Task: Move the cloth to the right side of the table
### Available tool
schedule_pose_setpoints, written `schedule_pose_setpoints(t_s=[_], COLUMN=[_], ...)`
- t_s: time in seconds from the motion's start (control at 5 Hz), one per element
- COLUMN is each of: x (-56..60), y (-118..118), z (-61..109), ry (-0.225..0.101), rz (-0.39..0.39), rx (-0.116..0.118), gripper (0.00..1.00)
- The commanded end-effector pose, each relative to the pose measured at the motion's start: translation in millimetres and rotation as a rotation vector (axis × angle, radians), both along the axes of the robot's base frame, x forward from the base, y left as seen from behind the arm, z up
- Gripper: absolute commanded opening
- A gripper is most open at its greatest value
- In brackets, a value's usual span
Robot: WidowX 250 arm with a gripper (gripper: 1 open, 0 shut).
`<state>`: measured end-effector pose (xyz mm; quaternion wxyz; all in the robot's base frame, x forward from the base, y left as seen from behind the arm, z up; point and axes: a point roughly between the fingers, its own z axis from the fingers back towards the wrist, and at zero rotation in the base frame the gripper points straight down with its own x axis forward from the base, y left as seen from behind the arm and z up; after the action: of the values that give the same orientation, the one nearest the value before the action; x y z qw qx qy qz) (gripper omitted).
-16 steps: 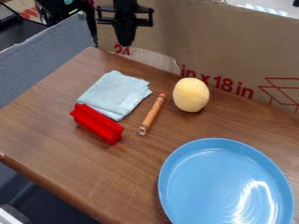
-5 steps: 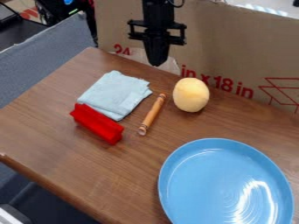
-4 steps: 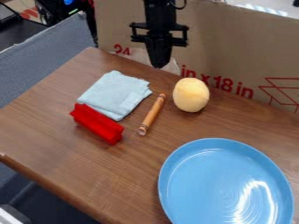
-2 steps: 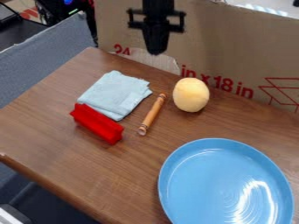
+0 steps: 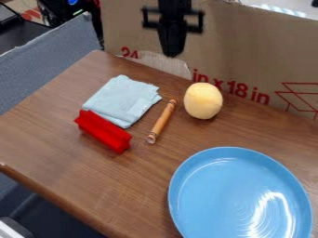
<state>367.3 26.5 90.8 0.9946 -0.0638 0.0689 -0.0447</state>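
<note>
Black hand (image 5: 173,48) points down, closed, above table (image 5: 74,93).

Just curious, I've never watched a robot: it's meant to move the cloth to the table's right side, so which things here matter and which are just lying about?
Matters:
cloth
table
gripper

Lying about:
red block
wooden stick
yellow ball
plate
cardboard box

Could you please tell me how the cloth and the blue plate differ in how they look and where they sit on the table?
The cloth is pale blue, soft and roughly square; the plate is a stronger blue, rigid, glossy and round. The cloth is much smaller than the plate. The cloth lies on the table's left part beside the red block, while the plate sits at the front right. Both are blue and lie flat on the table.
</note>
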Motion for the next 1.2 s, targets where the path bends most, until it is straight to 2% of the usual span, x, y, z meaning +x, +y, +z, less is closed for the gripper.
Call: schedule_pose_setpoints(t_s=[0.0, 0.2, 0.4, 0.6, 0.8, 1.0], x=[-22.6, -30.0, -34.2, -35.7, -39.8, -43.9], y=[6.4, 17.6, 9.3, 16.2, 3.0, 1.7], z=[35.7, 43.7, 38.9, 41.9, 38.6, 30.7], ry=[-0.111, -0.114, -0.109, -0.117, -0.108, -0.127], rz=[0.031, 0.07, 0.065, 0.038, -0.014, -0.048], rx=[0.037, 0.024, 0.021, 0.0, 0.0, -0.008], gripper=[0.0, 0.0, 0.0, 0.0, 0.0, 0.0])
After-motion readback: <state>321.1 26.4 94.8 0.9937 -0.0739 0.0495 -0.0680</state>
